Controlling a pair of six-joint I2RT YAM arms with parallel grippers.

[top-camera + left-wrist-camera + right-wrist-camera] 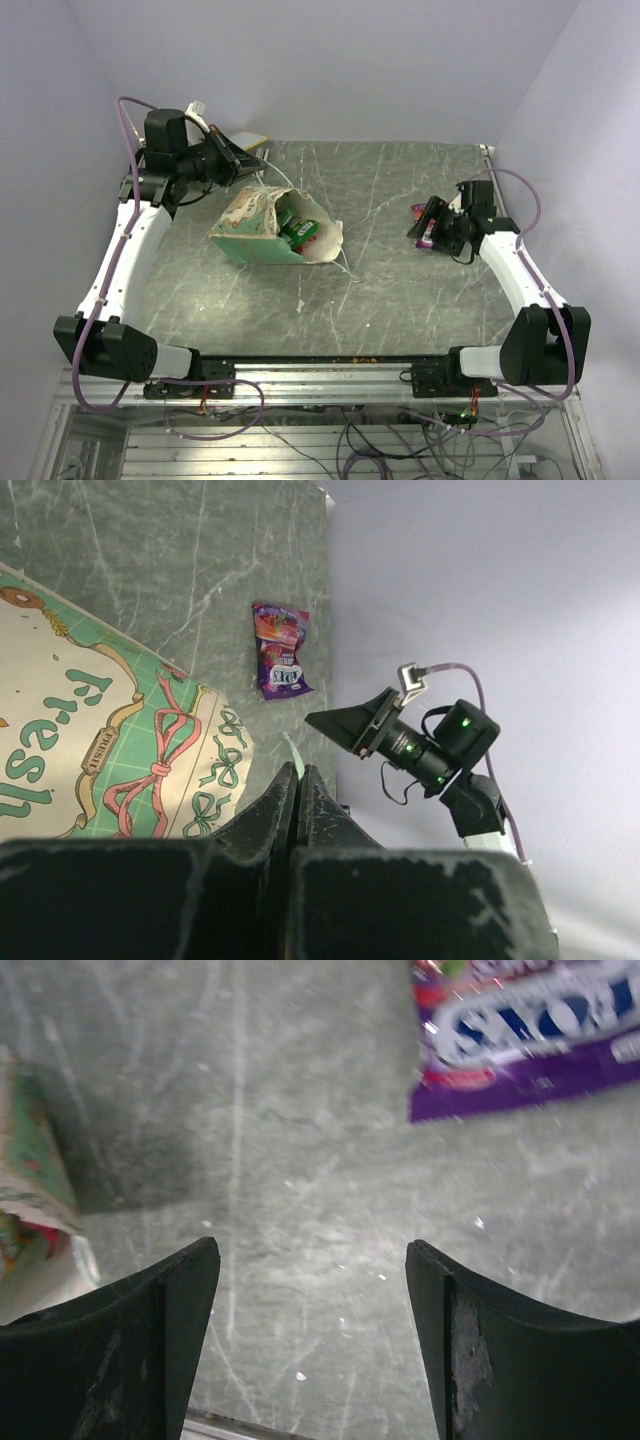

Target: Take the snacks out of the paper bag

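Left hand (pixel 297 780) hangs just behind the bag (pixel 252 228), fingers pressed together; whether they nip anything cannot be told. Right hand (pixel 310 1250), well right of the bag, is spread low over the desk (pixel 400 300), a pink-purple snack (pixel 280 663) lying flat beside it. The bag lies on its side, a green snack (pixel 297 232) in its mouth.

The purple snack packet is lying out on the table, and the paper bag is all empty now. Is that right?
Not quite. The purple packet does lie out on the table, but the paper bag is not empty. The top view looks into its open mouth and shows a green packet inside it.
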